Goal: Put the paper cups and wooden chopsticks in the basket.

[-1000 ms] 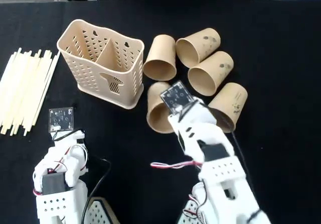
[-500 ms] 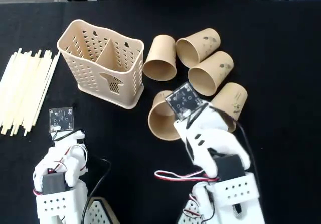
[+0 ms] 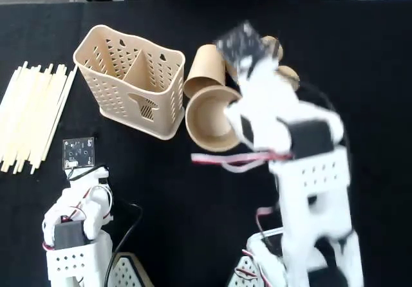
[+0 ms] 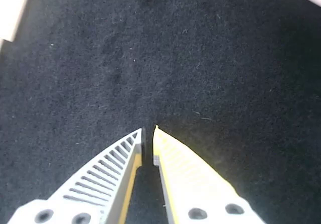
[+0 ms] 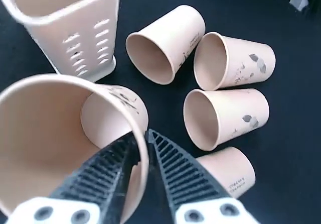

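One tapered paper cup (image 3: 207,116) is rim-pinched in the right gripper (image 5: 143,133) beside the slotted basket (image 3: 138,103); left gripper (image 4: 148,129) closed.

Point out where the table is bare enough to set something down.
Bare cloth right of the lying cups, and between the left arm and right arm. Crowded beside the basket, where the right gripper holds a cup.

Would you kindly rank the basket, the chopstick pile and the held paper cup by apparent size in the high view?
1. basket
2. chopstick pile, fairly close behind
3. held paper cup, smallest, though held nearer the camera, which enlarges it
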`<action>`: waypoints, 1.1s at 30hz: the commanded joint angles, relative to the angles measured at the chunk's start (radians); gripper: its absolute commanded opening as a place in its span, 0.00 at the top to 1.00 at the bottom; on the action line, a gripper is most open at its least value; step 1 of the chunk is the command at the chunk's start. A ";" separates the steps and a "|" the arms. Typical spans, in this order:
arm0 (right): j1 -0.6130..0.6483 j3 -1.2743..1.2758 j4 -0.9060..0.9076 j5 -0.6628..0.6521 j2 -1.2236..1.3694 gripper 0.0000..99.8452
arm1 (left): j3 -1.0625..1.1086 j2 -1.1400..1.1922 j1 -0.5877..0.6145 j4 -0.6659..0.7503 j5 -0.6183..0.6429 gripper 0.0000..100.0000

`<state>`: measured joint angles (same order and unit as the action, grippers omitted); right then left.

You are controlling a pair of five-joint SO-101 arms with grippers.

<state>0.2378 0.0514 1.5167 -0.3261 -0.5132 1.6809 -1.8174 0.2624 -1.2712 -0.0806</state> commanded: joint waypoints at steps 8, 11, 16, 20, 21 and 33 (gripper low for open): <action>0.155 -0.970 0.244 0.032 0.476 0.99 | 0.019 -0.002 -0.001 0.000 0.000 0.95; 0.230 -1.052 0.229 0.012 0.575 0.99 | 0.019 -0.002 -0.001 0.000 0.000 0.95; 0.250 -1.185 0.186 0.012 0.727 0.99 | 0.019 -0.002 -0.001 0.000 0.000 0.95; 0.250 -1.260 0.164 0.012 0.829 0.99 | 0.019 -0.002 -0.001 0.000 0.000 0.95; 0.250 -1.277 0.157 0.012 0.849 0.99 | 0.019 -0.002 -0.001 0.000 0.000 0.95; 0.201 -1.323 0.164 -0.015 0.961 0.99 | 0.019 -0.002 -0.001 0.000 0.000 0.95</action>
<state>0.4772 -1.2267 1.6732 -0.3337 0.4534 1.6809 -1.8174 0.2624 -1.2712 -0.0790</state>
